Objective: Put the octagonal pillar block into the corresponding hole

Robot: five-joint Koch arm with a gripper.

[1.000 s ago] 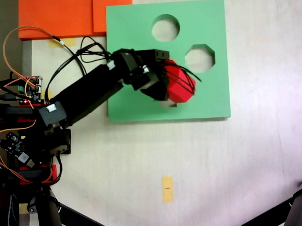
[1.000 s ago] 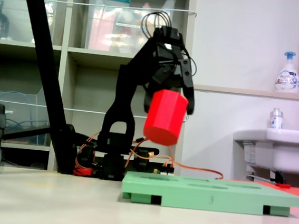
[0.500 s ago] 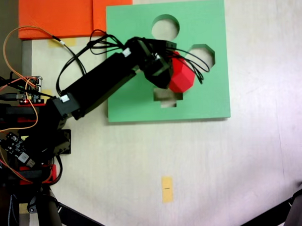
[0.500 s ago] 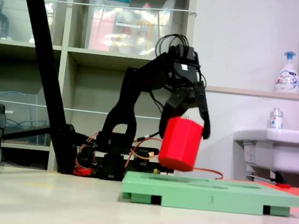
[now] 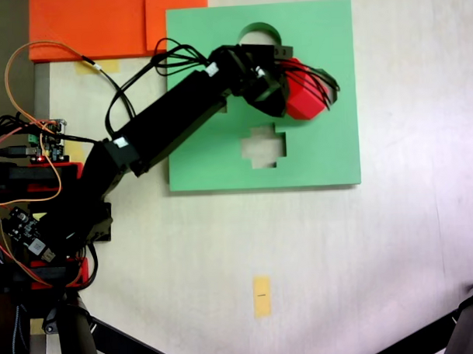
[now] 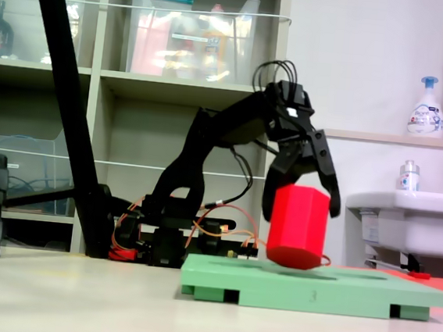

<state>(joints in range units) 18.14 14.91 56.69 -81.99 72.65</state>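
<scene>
The red octagonal pillar block (image 5: 305, 98) (image 6: 298, 226) hangs in my gripper (image 5: 299, 89) (image 6: 300, 201), whose jaws are shut on its upper part. It is slightly tilted, its bottom just above the green foam board (image 5: 209, 158) (image 6: 312, 288). From above it covers most of the eight-sided hole, whose right edge still shows. The round cutout (image 5: 255, 30) is partly hidden by my arm and the cross-shaped cutout (image 5: 264, 146) lies open nearer the board's front edge.
Orange foam sheets (image 5: 91, 25) lie at the table's top left beside the board. The arm's base with loose wires (image 5: 33, 145) stands at the left. A yellow tape mark (image 5: 261, 296) is on the table below. A tripod leg (image 5: 452, 336) crosses the lower right corner.
My gripper has carried the red block from over the cross-shaped cutout to the eight-sided hole, and lowered it close to the board. The arm has stretched further out.
</scene>
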